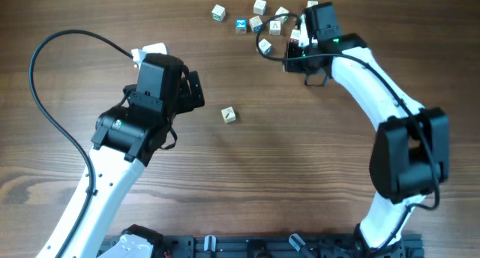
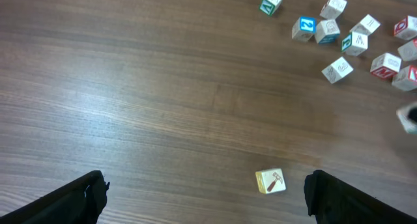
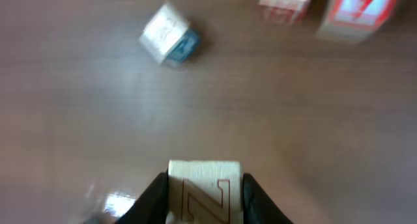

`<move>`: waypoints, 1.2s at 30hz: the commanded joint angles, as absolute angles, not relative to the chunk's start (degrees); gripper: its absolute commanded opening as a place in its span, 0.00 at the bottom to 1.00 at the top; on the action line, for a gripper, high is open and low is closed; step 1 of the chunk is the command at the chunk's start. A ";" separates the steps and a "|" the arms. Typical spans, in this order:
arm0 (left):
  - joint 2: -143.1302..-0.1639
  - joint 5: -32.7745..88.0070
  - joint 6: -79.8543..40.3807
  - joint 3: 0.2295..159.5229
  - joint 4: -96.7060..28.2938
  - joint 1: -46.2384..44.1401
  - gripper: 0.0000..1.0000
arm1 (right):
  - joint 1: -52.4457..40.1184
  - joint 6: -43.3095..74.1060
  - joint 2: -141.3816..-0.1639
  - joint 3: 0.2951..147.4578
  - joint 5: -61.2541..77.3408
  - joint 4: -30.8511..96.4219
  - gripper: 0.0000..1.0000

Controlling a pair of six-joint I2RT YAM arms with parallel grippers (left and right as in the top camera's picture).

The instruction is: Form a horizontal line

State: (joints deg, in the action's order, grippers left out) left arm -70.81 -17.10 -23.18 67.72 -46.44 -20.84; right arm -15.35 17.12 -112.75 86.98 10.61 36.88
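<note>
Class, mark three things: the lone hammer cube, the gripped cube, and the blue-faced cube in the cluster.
lone hammer cube (image 2: 270, 181), left wrist view, hammer face.
gripped cube (image 3: 205, 196), right wrist view, engraved face.
blue-faced cube (image 2: 306, 24), left wrist view, blue face.

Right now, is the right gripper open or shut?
Shut: the right gripper clamps a letter cube on both sides, seen in the right wrist view.

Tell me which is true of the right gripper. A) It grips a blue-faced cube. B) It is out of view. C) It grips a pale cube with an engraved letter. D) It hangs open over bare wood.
C: in the right wrist view the right gripper has its jaws pressed on both sides of a pale cube with an engraved letter.
</note>
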 commanded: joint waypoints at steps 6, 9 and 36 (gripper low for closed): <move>-70.50 -17.43 -22.72 67.83 -48.53 -20.60 1.00 | -25.58 15.00 -112.29 79.22 21.56 40.29 0.18; -70.50 -17.43 -22.72 67.83 -48.75 -20.60 1.00 | -29.45 17.45 -112.29 77.84 12.78 34.89 0.21; -70.50 -17.43 -22.72 67.83 -48.73 -20.60 1.00 | -22.39 26.96 -110.98 87.57 14.17 35.44 0.75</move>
State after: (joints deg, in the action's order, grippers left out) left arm -70.81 -17.08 -23.18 67.72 -48.73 -20.84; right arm -24.53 26.28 -112.46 82.28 13.76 34.70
